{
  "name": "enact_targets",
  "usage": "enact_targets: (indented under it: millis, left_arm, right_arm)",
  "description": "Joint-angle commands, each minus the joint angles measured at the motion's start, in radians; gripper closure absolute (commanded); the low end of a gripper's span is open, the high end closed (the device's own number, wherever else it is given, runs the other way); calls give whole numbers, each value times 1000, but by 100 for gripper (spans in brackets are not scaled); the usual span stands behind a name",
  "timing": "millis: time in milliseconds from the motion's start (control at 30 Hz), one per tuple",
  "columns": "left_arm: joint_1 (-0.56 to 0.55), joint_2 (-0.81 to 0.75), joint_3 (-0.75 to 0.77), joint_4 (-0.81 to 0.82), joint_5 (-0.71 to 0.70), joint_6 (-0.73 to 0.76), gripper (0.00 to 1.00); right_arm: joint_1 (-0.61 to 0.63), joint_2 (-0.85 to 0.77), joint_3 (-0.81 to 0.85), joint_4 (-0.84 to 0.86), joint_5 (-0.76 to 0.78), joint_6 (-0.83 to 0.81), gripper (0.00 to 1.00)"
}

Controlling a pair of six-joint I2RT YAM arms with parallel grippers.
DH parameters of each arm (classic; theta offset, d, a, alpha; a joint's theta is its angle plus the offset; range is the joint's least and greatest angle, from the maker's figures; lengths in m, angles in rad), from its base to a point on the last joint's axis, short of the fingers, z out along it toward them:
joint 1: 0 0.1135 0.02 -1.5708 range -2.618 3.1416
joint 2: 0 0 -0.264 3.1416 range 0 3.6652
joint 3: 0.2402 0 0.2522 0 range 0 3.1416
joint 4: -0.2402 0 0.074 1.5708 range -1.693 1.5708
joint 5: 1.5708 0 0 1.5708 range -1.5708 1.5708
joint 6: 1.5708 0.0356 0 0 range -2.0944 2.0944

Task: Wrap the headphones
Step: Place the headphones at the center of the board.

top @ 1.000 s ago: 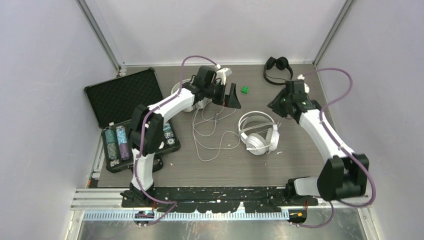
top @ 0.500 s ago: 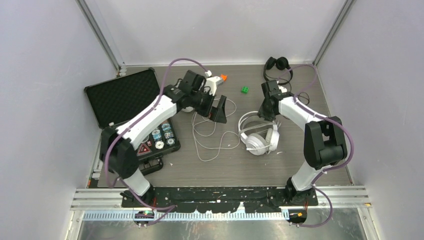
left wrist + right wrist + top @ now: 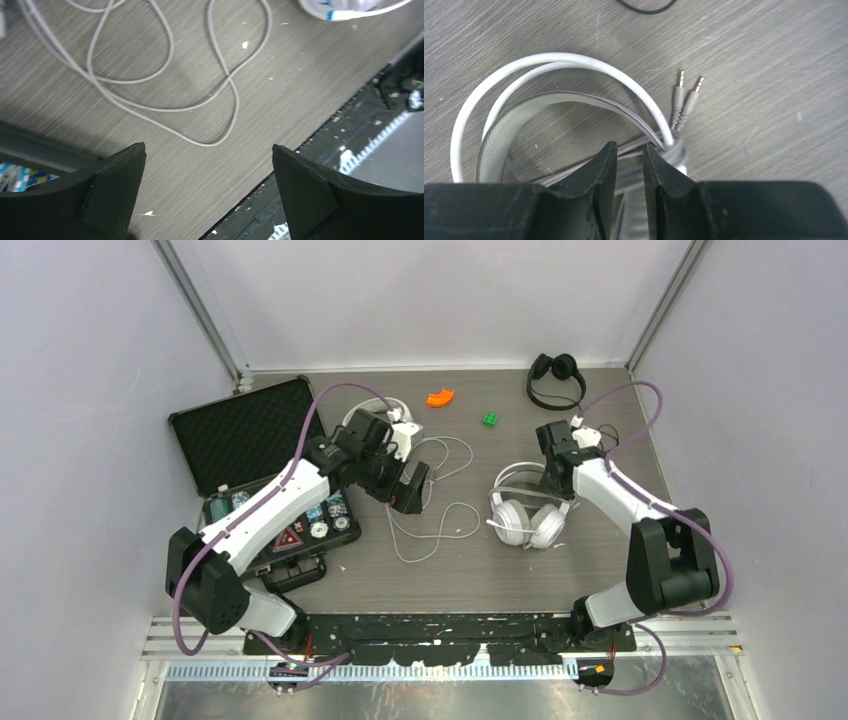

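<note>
White headphones point(image 3: 527, 518) lie right of centre, ear cups toward me. My right gripper point(image 3: 553, 480) sits low at their headband point(image 3: 549, 60). Its jaws stand a narrow gap apart, astride the wound cable strands point(image 3: 574, 167) next to two jack plugs point(image 3: 681, 97). My right gripper point(image 3: 629, 146) clamps nothing that I can see. A second pale headset point(image 3: 350, 418) peeks out behind my left arm. Its loose white cable point(image 3: 432, 520) sprawls mid-table. My left gripper point(image 3: 410, 496) hovers wide open over that cable point(image 3: 165, 107), holding nothing. My left gripper point(image 3: 207, 148) shows bare table between its tips. Black headphones point(image 3: 555, 375) lie at the back right.
An open black case point(image 3: 250, 435) with poker chips point(image 3: 325, 515) lies at the left, under my left arm. An orange piece point(image 3: 438, 397) and a green block point(image 3: 490, 419) sit at the back. The table's front edge and black rail point(image 3: 360, 125) are nearer to me than the left gripper.
My left arm pulled back toward the near left, uncovering the orange piece. The right gripper came down onto the white headphones and narrowed its jaws; the headphones turned and shifted slightly right.
</note>
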Motion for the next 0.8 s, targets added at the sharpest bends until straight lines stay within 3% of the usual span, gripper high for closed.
enact_targets:
  millis: [0,333,533,667,767]
  left_arm:
    - [-2,5,19,-20,-167,35,0]
    - [-2,18,35,4,-354,28,0]
    - [-1,15,72,9,-492,37,0]
    - [31,31,77,109,-540,39,0]
    - [90,96,160,121,-516,14,0]
  right_arm:
    - [-9,-114,-28,-15,101,22,68]
    - [-9,-228,137,-149,-16,-13,50]
    - [-7,-377,180,-169,-150,-73,24]
    - [-3,-471,176,-146,-216,-69,18]
    - [-1,-517,182,-127,-263,-54,18]
